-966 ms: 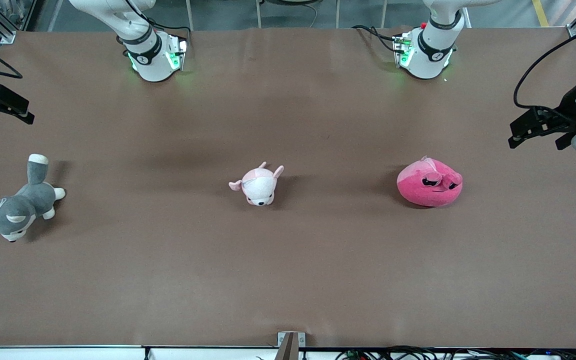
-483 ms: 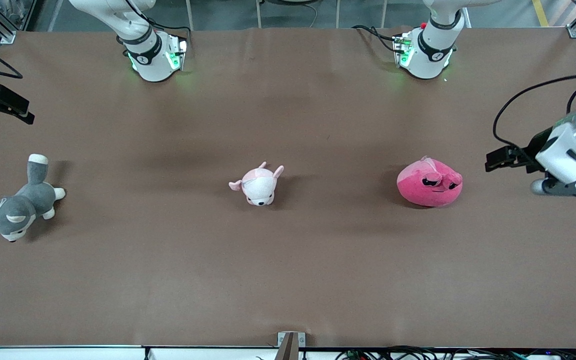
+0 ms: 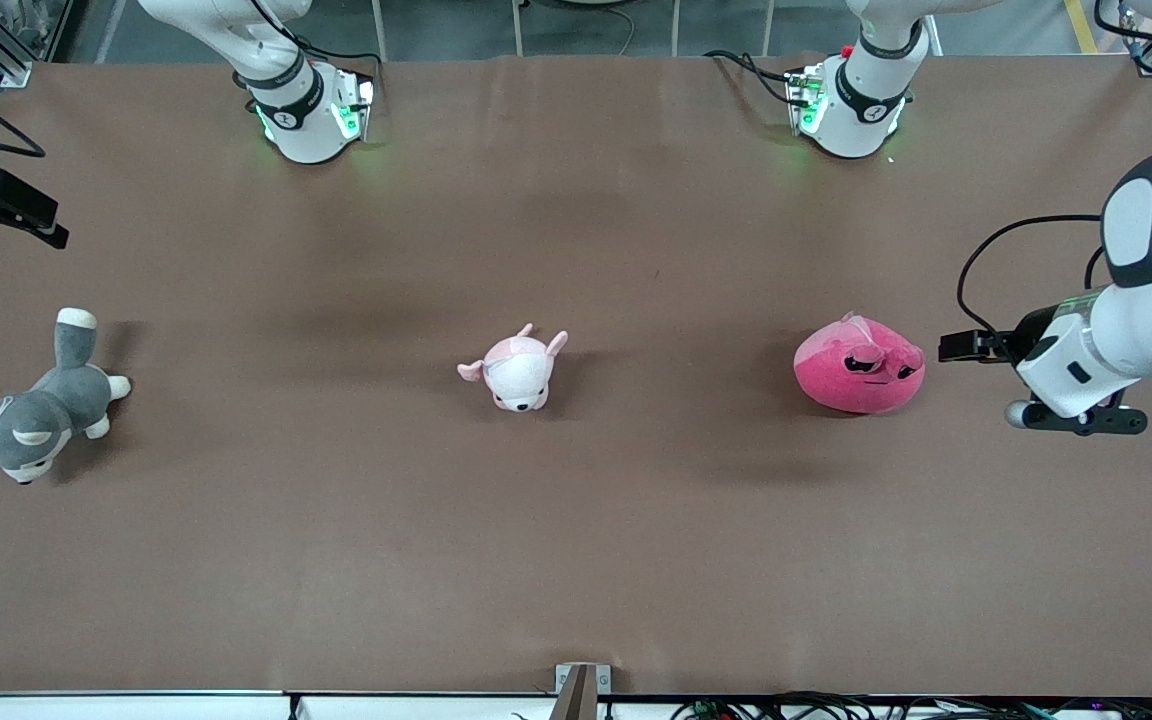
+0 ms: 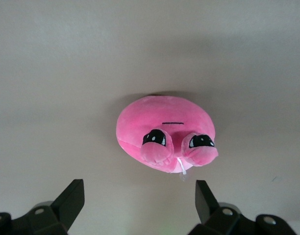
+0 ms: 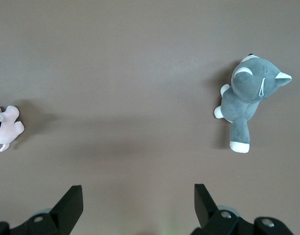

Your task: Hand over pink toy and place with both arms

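The pink toy (image 3: pixel 859 367), a round magenta plush with dark droopy eyes, lies on the brown table toward the left arm's end. In the left wrist view the pink toy (image 4: pixel 164 137) sits just ahead of the fingertips, untouched. My left gripper (image 3: pixel 964 346) hangs open over the table beside the toy, on the side of the table's end. Its open jaws (image 4: pixel 140 200) hold nothing. My right gripper (image 3: pixel 26 212) waits open over the right arm's end of the table, and its wrist view shows the same gripper (image 5: pixel 138 200) empty.
A small pale pink-and-white plush (image 3: pixel 516 368) lies at the table's middle. A grey-and-white plush dog (image 3: pixel 36 415) lies at the right arm's end, below the right gripper. Two other arms' bases (image 3: pixel 306 110) stand along the table's back edge.
The left arm has swung down and in from the table's end, bringing its gripper close beside the pink toy. The right arm and all three plush toys have not moved.
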